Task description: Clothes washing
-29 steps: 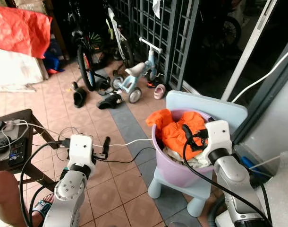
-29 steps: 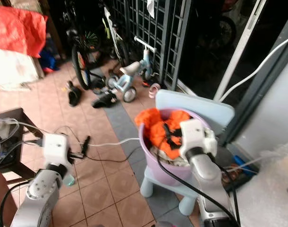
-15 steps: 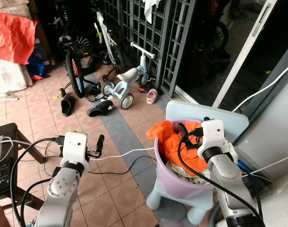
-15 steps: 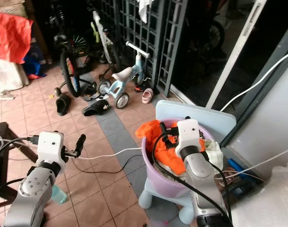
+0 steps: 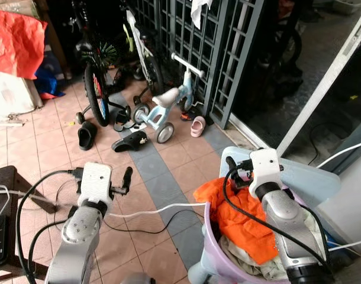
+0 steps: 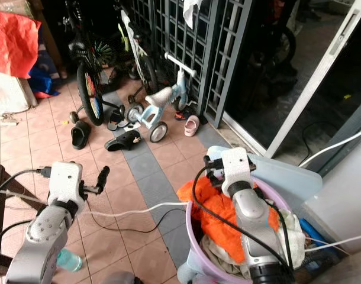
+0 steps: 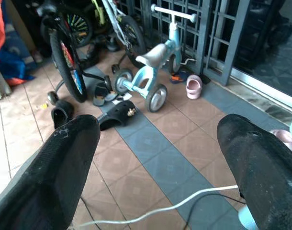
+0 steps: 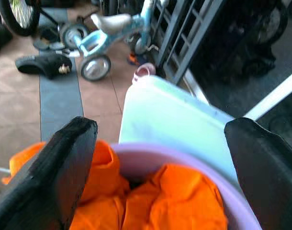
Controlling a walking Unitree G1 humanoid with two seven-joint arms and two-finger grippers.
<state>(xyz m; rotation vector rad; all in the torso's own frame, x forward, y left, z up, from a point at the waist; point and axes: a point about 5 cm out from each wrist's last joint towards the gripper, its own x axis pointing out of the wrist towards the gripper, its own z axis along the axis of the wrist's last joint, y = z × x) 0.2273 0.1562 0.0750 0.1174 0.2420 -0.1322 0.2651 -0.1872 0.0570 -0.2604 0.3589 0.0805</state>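
A purple basin [image 5: 205,228] heaped with an orange garment [image 5: 239,219] and pale clothes [image 6: 292,232] stands on a light-blue plastic chair [image 5: 308,178] at the lower right. My right gripper [image 5: 231,168] hovers over the basin's far side, above the orange garment. In the right wrist view its fingers [image 8: 69,163] stand wide apart with the basin rim [image 8: 184,155] and the chair back [image 8: 170,110] between them, and they hold nothing. On the left, my left gripper [image 5: 126,177] hangs open over the tiled floor, holding nothing.
A white cable [image 5: 163,208] runs over the tiles towards the basin. A child's balance bike [image 5: 166,103], bicycles [image 5: 97,77], sandals [image 5: 130,142] and a pink shoe [image 5: 197,125] lie before a metal grille [image 5: 228,47]. A dark table [image 5: 3,195] stands at the left.
The camera has shifted, so the basin and chair now sit lower and further right in the picture. Both grippers stay open, the right one still above the clothes.
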